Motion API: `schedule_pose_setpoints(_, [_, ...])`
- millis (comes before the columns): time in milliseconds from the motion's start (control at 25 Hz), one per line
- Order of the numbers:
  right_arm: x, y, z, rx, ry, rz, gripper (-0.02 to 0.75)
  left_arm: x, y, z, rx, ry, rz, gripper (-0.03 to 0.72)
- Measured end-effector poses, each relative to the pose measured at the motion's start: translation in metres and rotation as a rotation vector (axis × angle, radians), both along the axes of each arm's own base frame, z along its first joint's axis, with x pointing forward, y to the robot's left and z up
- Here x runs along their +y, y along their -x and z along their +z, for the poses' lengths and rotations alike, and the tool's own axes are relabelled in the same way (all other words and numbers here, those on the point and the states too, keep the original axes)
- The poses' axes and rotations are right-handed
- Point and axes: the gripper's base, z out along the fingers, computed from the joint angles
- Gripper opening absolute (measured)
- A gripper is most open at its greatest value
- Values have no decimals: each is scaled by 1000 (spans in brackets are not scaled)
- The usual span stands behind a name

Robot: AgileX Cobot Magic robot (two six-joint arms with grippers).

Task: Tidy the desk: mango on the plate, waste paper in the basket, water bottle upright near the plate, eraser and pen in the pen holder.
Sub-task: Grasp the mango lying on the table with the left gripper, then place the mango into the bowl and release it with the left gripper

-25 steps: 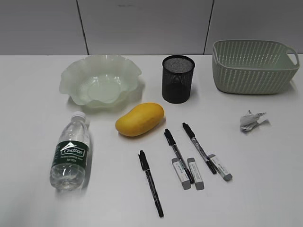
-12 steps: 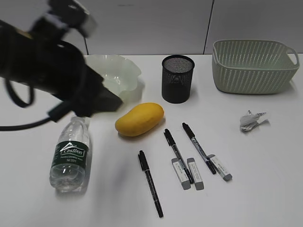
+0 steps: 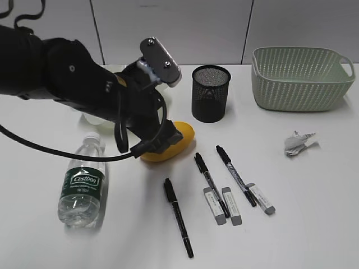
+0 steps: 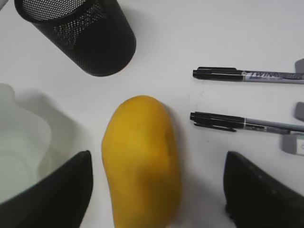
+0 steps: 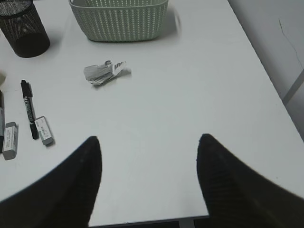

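Note:
The yellow mango (image 3: pixel 184 132) lies on the white desk (image 3: pixel 314 224), partly behind my left arm. My left gripper (image 4: pixel 158 156) is open, with a finger on each side of the mango (image 4: pixel 142 156) and apart from it. The green plate (image 4: pixel 23 142) is just left of it, mostly hidden in the exterior view. The water bottle (image 3: pixel 82 182) lies on its side. The pen holder (image 3: pixel 211 93), basket (image 3: pixel 300 78) and waste paper (image 3: pixel 297 143) stand apart. My right gripper (image 5: pixel 148 142) is open and empty over bare desk.
Three black pens (image 3: pixel 178 216) (image 3: pixel 210 182) (image 3: pixel 235 174) and three grey erasers (image 3: pixel 214 205) (image 3: pixel 231 205) (image 3: pixel 261 198) lie in front of the mango. The desk's right edge (image 5: pixel 266 85) shows in the right wrist view.
My left arm has come in from the left and moved right and down, over the plate to the mango. The objects have not moved.

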Motion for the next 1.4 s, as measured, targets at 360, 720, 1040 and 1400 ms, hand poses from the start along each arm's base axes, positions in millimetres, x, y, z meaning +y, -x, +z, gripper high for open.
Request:
schedule_pose_setpoints(360, [0,0,0,0,-1,2,500,-7,-14,-42,-9,-55,3,651])
schedule_pose_setpoints(720, [0,0,0,0,-3,2,500,-15,-25,-66,3,-75,6,529])
schedule_pose_setpoints(1040, [0,0,0,0,-3,2,500,-12,-16,-38,45,-40,10,527])
schedule_pose_setpoints(1400, [0,0,0,0,-4,3,500,58,-67,52,-332,210,337,527])
